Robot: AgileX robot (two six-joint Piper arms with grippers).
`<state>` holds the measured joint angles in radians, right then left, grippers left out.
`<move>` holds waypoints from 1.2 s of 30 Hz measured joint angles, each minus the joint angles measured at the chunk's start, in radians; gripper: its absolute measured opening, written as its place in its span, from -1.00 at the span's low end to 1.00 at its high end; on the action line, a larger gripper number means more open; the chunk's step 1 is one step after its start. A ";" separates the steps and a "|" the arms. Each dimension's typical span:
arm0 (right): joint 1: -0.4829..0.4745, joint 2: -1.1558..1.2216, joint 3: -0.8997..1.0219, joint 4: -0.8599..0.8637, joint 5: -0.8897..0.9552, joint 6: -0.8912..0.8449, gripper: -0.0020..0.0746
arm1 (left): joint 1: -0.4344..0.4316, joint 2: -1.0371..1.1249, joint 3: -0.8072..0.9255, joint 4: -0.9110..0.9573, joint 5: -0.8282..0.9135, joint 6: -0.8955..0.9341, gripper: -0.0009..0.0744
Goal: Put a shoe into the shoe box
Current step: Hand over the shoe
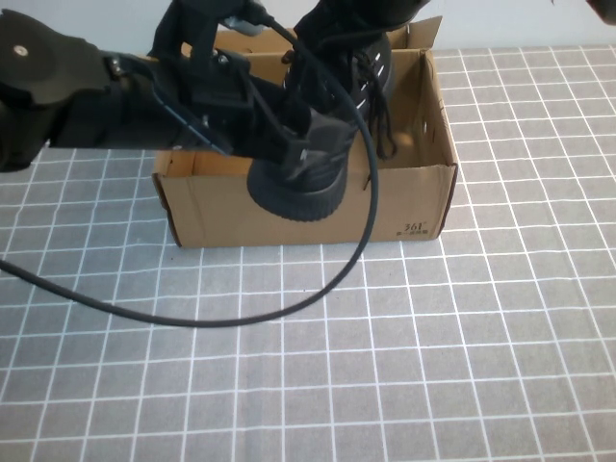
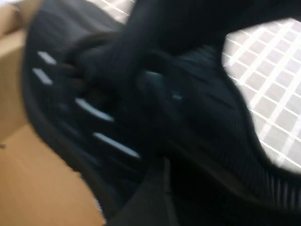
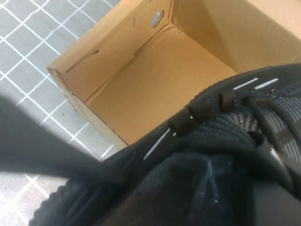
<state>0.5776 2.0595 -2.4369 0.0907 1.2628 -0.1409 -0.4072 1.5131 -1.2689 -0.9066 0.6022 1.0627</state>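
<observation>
The black shoe (image 1: 298, 195) hangs tilted over the brown shoe box (image 1: 231, 207), its ribbed sole end jutting past the front wall and its laced upper (image 1: 371, 82) above the box. My left gripper (image 1: 294, 144) reaches in from the left and sits against the shoe's heel; the left wrist view is filled by the blurred shoe (image 2: 94, 117) above cardboard (image 2: 28, 183). My right gripper (image 1: 351, 21) comes down from the far side and is shut on the shoe's top. In the right wrist view the shoe's laces (image 3: 221, 106) hover over the bare box floor (image 3: 155, 84).
A black cable (image 1: 192, 322) loops across the grey grid-patterned table (image 1: 481, 366) in front of the box. A cardboard flap (image 1: 423, 34) stands up at the box's far right corner. The "361" mark (image 1: 416, 229) is on the front right corner.
</observation>
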 joint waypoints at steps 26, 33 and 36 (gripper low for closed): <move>0.000 0.009 0.000 0.001 0.029 0.000 -0.96 | 0.000 0.098 -0.002 0.011 -0.052 0.232 0.18; 0.000 0.010 0.000 -0.001 0.043 -0.002 -0.96 | 0.000 0.121 -0.002 0.011 -0.046 0.231 0.08; 0.000 0.010 0.000 -0.001 0.044 -0.002 -0.96 | 0.000 0.123 -0.002 0.013 -0.046 0.228 0.07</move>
<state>0.5776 2.0696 -2.4369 0.0898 1.3069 -0.1427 -0.4072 1.6360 -1.2712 -0.8935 0.5557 1.2909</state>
